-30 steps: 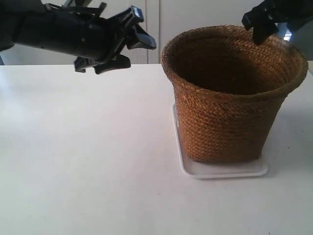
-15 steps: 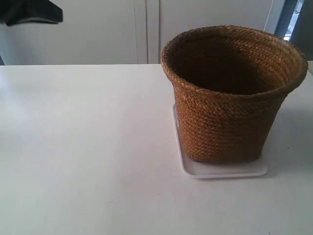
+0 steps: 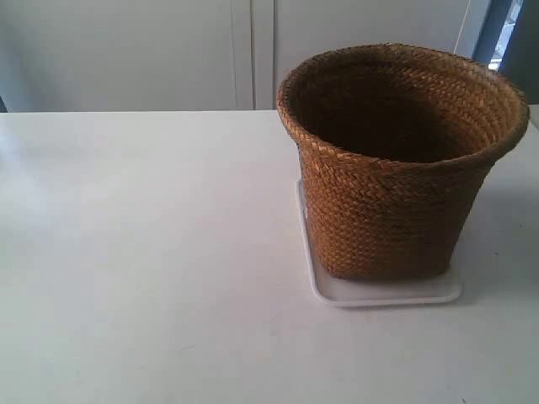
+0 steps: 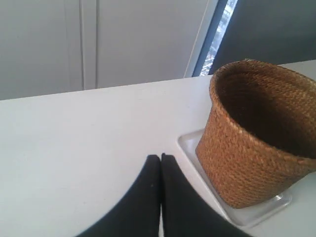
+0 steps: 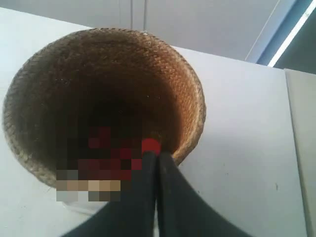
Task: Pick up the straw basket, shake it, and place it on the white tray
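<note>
The brown woven straw basket (image 3: 396,160) stands upright on the white tray (image 3: 379,293), whose rim shows under its base; both also appear in the left wrist view, the straw basket (image 4: 256,133) and the white tray (image 4: 190,148). Neither arm shows in the exterior view. My left gripper (image 4: 161,158) is shut with nothing in it, above the table beside the tray. Seen from above, my right gripper (image 5: 157,154) is shut and empty drawn back clear of the straw basket (image 5: 98,94). A small red patch (image 5: 150,145) shows inside the basket; what it is I cannot tell.
The white table (image 3: 143,252) stretches wide around the basket. Pale cabinet doors (image 3: 244,50) stand behind it, with a dark window strip (image 3: 505,38) at the back of the exterior view's right.
Both arms have withdrawn out of the exterior view: one second ago they hung near the basket's rim, half a second ago only a corner remained. The basket and tray have not moved.
</note>
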You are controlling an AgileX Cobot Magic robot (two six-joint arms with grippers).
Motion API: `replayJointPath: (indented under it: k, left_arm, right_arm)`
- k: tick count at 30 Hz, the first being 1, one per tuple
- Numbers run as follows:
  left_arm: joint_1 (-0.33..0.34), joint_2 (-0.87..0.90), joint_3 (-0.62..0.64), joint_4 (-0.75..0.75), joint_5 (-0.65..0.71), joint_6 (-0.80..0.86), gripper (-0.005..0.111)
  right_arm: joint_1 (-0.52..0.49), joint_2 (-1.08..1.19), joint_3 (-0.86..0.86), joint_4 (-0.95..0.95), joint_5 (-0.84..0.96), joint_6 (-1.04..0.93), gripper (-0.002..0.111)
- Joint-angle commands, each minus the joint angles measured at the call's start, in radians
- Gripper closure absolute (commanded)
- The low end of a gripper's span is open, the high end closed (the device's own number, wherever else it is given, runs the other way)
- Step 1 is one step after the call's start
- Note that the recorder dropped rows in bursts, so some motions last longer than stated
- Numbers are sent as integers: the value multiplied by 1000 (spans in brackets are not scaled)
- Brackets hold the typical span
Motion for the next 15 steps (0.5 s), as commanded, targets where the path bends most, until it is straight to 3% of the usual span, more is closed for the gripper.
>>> replayJointPath:
  k: [1,6,15]
  left_arm:
    - [1,-149,128,72,-41,-40,107]
    - [1,-242,280,74,-127,-40,107]
    - [1,-255,344,67,-62,-40,107]
  right_arm:
    - [2,-264,275,25,-204,-10,108]
    - [2,-539,514,7,-315,-10,108]
    - [2,-841,593,4,-82,-10,108]
